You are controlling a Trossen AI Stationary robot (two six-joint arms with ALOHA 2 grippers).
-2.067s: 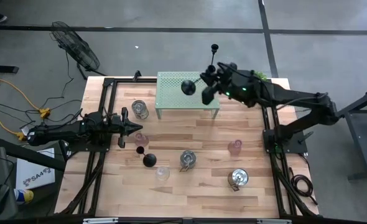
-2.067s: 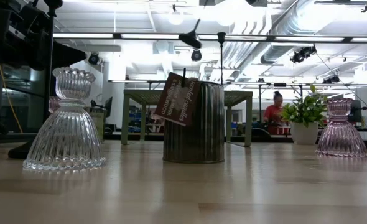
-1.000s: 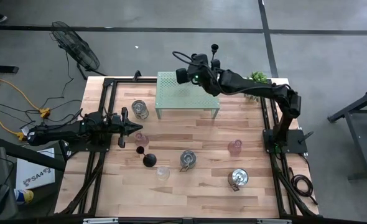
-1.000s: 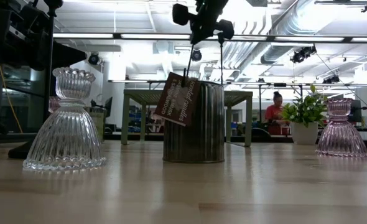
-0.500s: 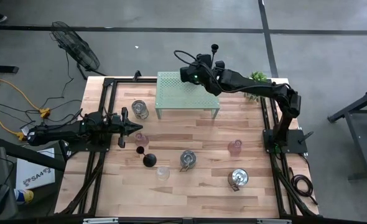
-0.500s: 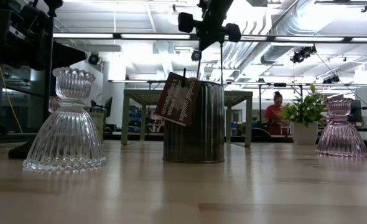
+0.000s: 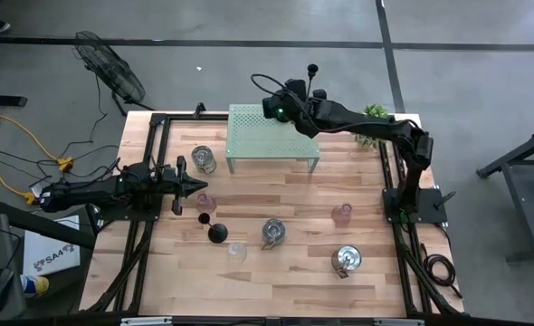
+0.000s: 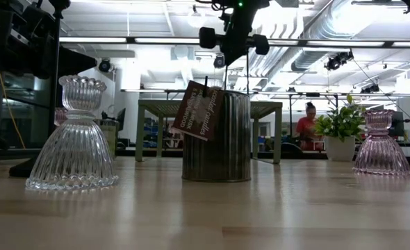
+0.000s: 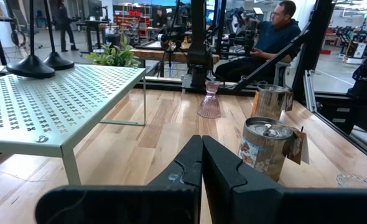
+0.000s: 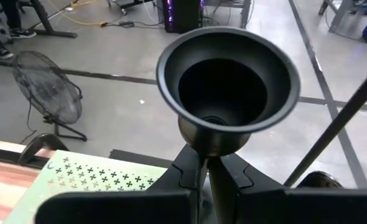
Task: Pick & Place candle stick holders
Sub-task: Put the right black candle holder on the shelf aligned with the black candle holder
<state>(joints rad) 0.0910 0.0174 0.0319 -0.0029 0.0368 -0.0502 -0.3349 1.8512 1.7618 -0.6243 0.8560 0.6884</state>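
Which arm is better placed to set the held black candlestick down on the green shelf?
Right. The right gripper already grips the black candlestick over the green shelf; the left gripper waits at the table's left.

Both arms: matte black, slender jointed links. Right arm (image 7: 376, 134): black cable looped at the wrist, small green indicator light there. Left arm (image 7: 95, 190): same black finish. Fingers (image 9: 224, 168): dark, angular, moulded plastic.

The right gripper (image 10: 203, 163) is hiding the held black candlestick (image 10: 227, 90) stem, perhaps its base too.
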